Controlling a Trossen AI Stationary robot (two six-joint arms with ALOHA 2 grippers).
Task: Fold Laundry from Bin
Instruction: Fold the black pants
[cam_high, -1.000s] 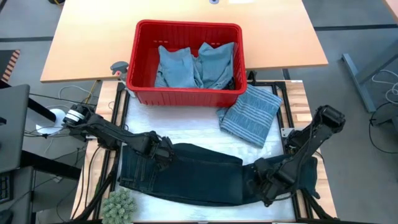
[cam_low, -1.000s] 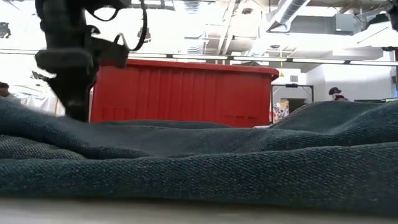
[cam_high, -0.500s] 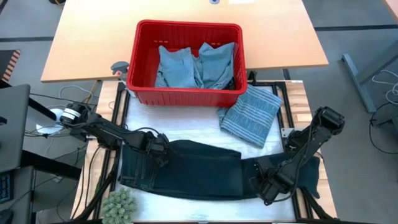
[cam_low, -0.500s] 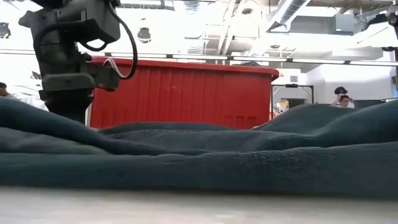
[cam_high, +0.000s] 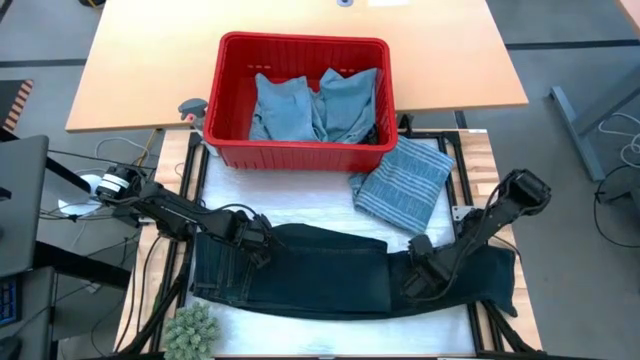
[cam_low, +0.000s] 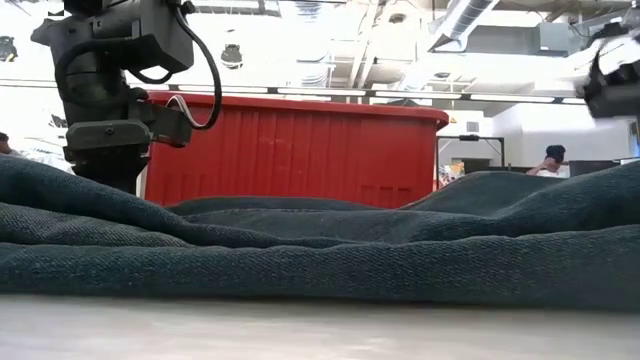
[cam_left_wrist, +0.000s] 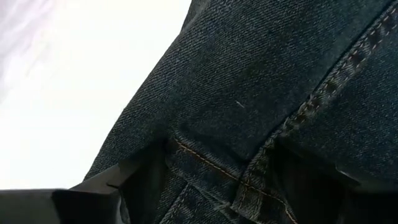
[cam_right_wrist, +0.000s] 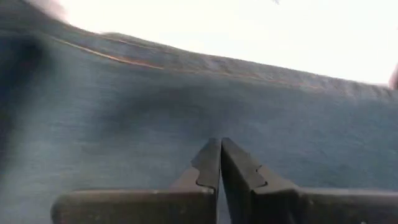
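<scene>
A dark denim garment of the laundry (cam_high: 320, 275) lies spread across the near half of the table. My left gripper (cam_high: 255, 243) stands on its left part, pointing down with its fingers open. My right gripper (cam_high: 413, 283) is over its right part, shut (cam_right_wrist: 221, 146) with nothing showing between the fingers; I cannot tell whether it touches the cloth. The red bin (cam_high: 300, 40) stands behind on the wooden table and holds light blue garments (cam_high: 315, 105). A folded grey-blue striped garment (cam_high: 405, 185) lies flat by the bin's right front corner. My left gripper comes at the denim from above, pointing down. Its open fingertips (cam_left_wrist: 140, 183) stand on the cloth on either side of a stitched seam with a belt loop (cam_left_wrist: 252, 180). The denim lies flat on the table under them and is not pinched.
A green spiky ball (cam_high: 190, 328) sits at the near left corner. Bare white table surface (cam_high: 300, 215) shows between the bin and the denim. In the low view the bin (cam_low: 300, 150) rises behind the denim folds, with the room and a person beyond.
My left gripper has sunk onto the denim and shifted a little toward the table's left edge, then kept still. My right gripper, still shut, has moved from the near edge toward the far edge and slightly left over the denim.
</scene>
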